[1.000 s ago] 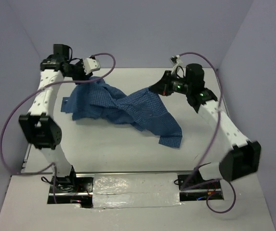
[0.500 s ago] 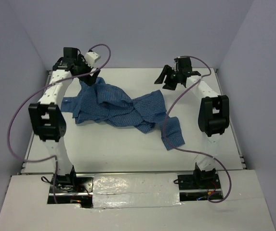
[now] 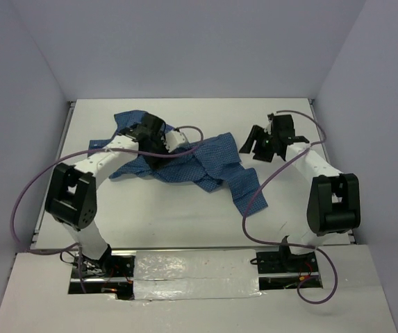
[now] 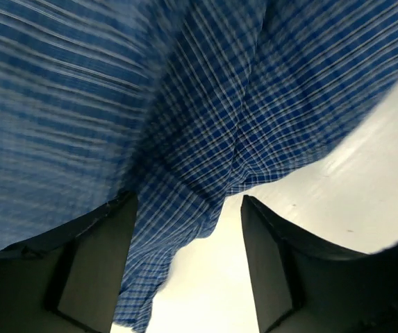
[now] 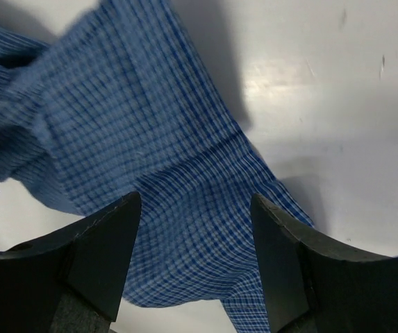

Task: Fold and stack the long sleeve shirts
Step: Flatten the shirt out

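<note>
One blue checked long sleeve shirt [image 3: 205, 163] lies crumpled across the middle of the white table [image 3: 178, 222], with a part trailing toward the front right. My left gripper [image 3: 158, 144] hangs low over the shirt's left half. In the left wrist view its fingers [image 4: 94, 270] stand apart, with the cloth [image 4: 185, 104] close under them and a fold reaching past the left finger. My right gripper [image 3: 260, 149] hovers at the shirt's right edge. Its jaws [image 5: 195, 257] are open above a flat flap of the shirt [image 5: 136, 139], gripping nothing.
Grey-violet walls [image 3: 365, 83] close in the table on the left, back and right. Purple cables [image 3: 32, 187] loop off both arms. Bare white tabletop [image 5: 337, 104] lies right of the shirt and toward the front.
A second ago both grippers held the shirt up by its ends. They opened and the shirt dropped flatter. The left gripper then swung in over the cloth and the right came down beside it.
</note>
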You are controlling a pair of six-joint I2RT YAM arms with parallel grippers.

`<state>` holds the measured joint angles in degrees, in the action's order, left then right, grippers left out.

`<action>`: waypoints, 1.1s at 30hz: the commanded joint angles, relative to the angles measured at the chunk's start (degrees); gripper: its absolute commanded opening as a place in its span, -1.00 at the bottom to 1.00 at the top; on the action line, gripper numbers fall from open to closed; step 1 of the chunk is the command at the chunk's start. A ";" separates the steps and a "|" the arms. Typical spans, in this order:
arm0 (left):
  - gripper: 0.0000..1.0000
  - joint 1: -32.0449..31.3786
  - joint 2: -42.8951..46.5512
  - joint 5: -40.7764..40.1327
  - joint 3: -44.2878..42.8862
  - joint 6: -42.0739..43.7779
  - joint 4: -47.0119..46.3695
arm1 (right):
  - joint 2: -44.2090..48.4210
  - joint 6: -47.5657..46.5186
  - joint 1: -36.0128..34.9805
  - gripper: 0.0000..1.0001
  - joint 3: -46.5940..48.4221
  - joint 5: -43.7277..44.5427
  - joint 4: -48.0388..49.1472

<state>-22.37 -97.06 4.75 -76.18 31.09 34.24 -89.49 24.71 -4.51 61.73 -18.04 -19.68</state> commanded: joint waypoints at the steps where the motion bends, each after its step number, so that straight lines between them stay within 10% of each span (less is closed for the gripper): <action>1: 0.51 -1.27 -1.29 -11.42 -0.02 -2.35 -7.95 | 3.71 2.27 -0.32 0.43 -4.59 1.69 5.88; 14: 0.17 -1.36 -4.03 -18.11 1.56 -6.31 -8.31 | 5.12 0.16 -0.41 0.44 -10.14 4.60 5.62; 33: 0.24 2.16 -1.20 -4.05 -2.83 -11.76 -2.25 | -1.91 0.51 -0.41 0.38 -10.67 1.87 8.43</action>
<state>-20.21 -97.97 -0.54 -78.54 21.28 32.23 -90.89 25.06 -4.62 51.27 -16.32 -13.43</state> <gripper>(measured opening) 0.623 0.692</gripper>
